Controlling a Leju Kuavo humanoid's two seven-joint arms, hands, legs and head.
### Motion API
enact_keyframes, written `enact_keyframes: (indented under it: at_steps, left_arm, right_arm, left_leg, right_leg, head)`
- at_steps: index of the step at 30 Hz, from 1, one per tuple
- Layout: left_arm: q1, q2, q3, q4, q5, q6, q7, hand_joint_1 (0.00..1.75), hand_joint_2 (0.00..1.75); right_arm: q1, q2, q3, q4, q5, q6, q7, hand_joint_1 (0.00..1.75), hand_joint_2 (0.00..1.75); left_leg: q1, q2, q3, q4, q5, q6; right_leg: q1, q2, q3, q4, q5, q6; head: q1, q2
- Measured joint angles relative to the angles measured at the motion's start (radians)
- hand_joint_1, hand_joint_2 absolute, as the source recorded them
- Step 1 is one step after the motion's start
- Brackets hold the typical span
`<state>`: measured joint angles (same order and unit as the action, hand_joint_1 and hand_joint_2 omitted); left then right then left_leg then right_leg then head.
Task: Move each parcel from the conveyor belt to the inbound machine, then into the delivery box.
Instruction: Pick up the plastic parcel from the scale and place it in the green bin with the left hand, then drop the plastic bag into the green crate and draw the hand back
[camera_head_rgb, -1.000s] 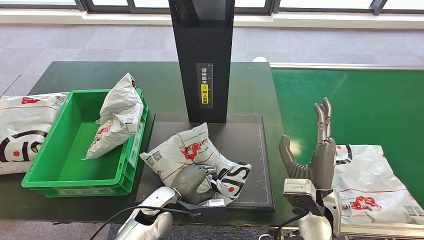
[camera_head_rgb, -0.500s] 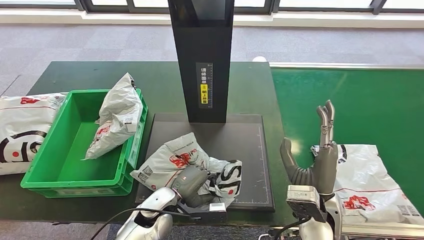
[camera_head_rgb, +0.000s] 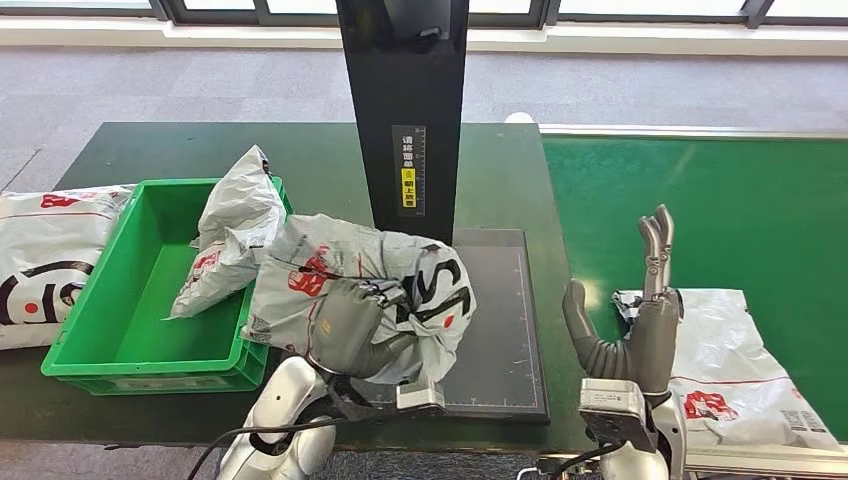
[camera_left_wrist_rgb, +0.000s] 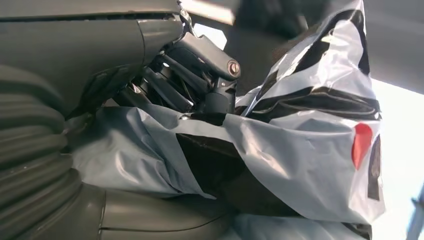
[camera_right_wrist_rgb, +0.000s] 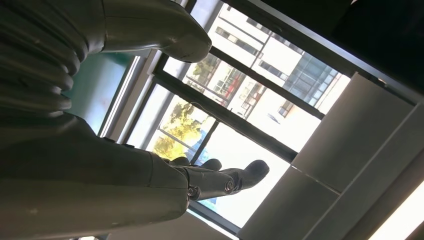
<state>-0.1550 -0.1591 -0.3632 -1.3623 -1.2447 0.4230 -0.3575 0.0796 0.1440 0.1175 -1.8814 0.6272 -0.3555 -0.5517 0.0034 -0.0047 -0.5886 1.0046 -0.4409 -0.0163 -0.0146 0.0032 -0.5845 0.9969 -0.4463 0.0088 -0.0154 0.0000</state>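
Parcels number four. One grey-white parcel is grasped by the left hand, raised off the black scan plate of the inbound machine and overhanging the right rim of the green delivery box. In the left wrist view the dark fingers are clenched into the bag's folds. A second parcel leans inside the box against its right wall, its top above the rim. A third lies on the dark table at nine o'clock from the box, just beside its left wall and cut by the frame edge. A fourth lies on the green conveyor belt at three o'clock from the plate, partly behind the right hand.

The right hand is upright, released, fingers straight and apart, grasping nothing; the right wrist view shows its fingers against windows.

One box, one machine column, one plate. The box floor is bare at its left half. The plate's right half is uncovered. The belt is open green toward twelve o'clock from the fourth parcel.
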Motion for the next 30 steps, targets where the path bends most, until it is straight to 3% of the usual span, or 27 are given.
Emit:
enact_keyframes:
  at_steps: [6, 11, 18, 23, 24, 25, 27, 28, 29, 30]
  left_arm:
    - [-0.010, 0.000, 0.091, -0.138, -0.110, 0.225, 0.111, 1.75, 1.75]
    - [-0.119, 0.025, 0.299, -0.172, -0.055, 0.268, 0.093, 1.75, 1.75]
    - [-0.397, 0.149, 0.556, 0.112, 0.053, 0.162, 0.108, 1.75, 1.75]
    - [-0.500, 0.195, 0.656, 0.326, 0.046, 0.129, 0.133, 1.75, 1.75]
    - [-0.514, 0.200, 0.670, 0.367, 0.039, 0.122, 0.143, 1.65, 1.75]
    - [-0.528, 0.205, 0.682, 0.408, 0.029, 0.110, 0.157, 1.34, 1.75]
    - [-0.552, 0.214, 0.703, 0.489, 0.008, 0.075, 0.192, 0.48, 1.75]
    - [-0.563, 0.218, 0.712, 0.527, -0.002, 0.059, 0.209, 0.13, 1.75]
    - [-0.571, 0.221, 0.720, 0.563, -0.009, 0.045, 0.223, 0.01, 1.75]
    - [-0.577, 0.225, 0.728, 0.597, -0.015, 0.030, 0.234, 0.00, 1.75]
  right_arm:
    - [0.001, 0.005, 0.000, 0.000, 0.004, -0.004, 0.010, 0.00, 1.75]
    - [-0.005, 0.005, 0.000, 0.002, -0.011, -0.027, 0.006, 0.00, 1.75]
    - [-0.046, 0.006, 0.000, 0.019, -0.006, 0.010, 0.021, 0.00, 1.75]
    - [-0.072, 0.008, 0.000, 0.026, 0.013, 0.035, 0.039, 0.00, 1.75]
    - [-0.075, 0.009, 0.000, 0.027, 0.019, 0.038, 0.041, 0.00, 1.75]
    - [-0.077, 0.010, 0.000, 0.029, 0.025, 0.043, 0.044, 0.00, 1.75]
    - [-0.081, 0.012, 0.000, 0.032, 0.040, 0.055, 0.052, 0.00, 1.75]
    - [-0.083, 0.014, 0.000, 0.034, 0.048, 0.061, 0.056, 0.00, 1.75]
    - [-0.085, 0.015, 0.000, 0.036, 0.053, 0.065, 0.059, 0.00, 1.75]
    - [-0.087, 0.017, 0.000, 0.038, 0.059, 0.068, 0.062, 0.00, 1.75]
  left_leg:
    - [0.000, 0.000, -0.001, 0.000, 0.000, 0.000]
    - [0.001, 0.000, 0.000, 0.000, 0.002, -0.001]
    - [0.002, 0.001, -0.001, 0.000, 0.006, -0.004]
    - [0.002, 0.000, -0.003, 0.000, 0.007, -0.004]
    - [0.002, 0.000, -0.003, 0.000, 0.007, -0.004]
    - [0.002, 0.000, -0.003, 0.000, 0.007, -0.004]
    - [0.002, 0.000, -0.003, 0.000, 0.006, -0.004]
    - [0.002, 0.000, -0.004, 0.000, 0.006, -0.004]
    - [0.002, 0.000, -0.004, 0.000, 0.006, -0.004]
    - [0.002, 0.000, -0.004, 0.000, 0.006, -0.004]
  right_leg:
    - [0.000, 0.000, 0.000, 0.000, 0.000, 0.000]
    - [0.001, 0.000, 0.000, 0.001, 0.000, -0.001]
    - [0.002, 0.001, -0.003, 0.003, 0.004, -0.005]
    - [0.002, 0.000, -0.004, 0.003, 0.004, -0.005]
    - [0.002, 0.000, -0.004, 0.003, 0.004, -0.005]
    - [0.002, 0.000, -0.004, 0.003, 0.004, -0.005]
    - [0.002, 0.000, -0.005, 0.003, 0.005, -0.005]
    - [0.002, 0.001, -0.005, 0.003, 0.005, -0.005]
    - [0.002, 0.001, -0.006, 0.003, 0.005, -0.005]
    - [0.002, 0.001, -0.006, 0.003, 0.005, -0.005]
  head:
    - [0.000, 0.000]
    - [0.000, 0.000]
    - [0.000, 0.000]
    - [-0.001, 0.000]
    - [-0.001, 0.000]
    - [-0.001, 0.000]
    - [-0.001, 0.000]
    - [-0.001, 0.000]
    - [-0.001, 0.000]
    - [-0.001, 0.000]
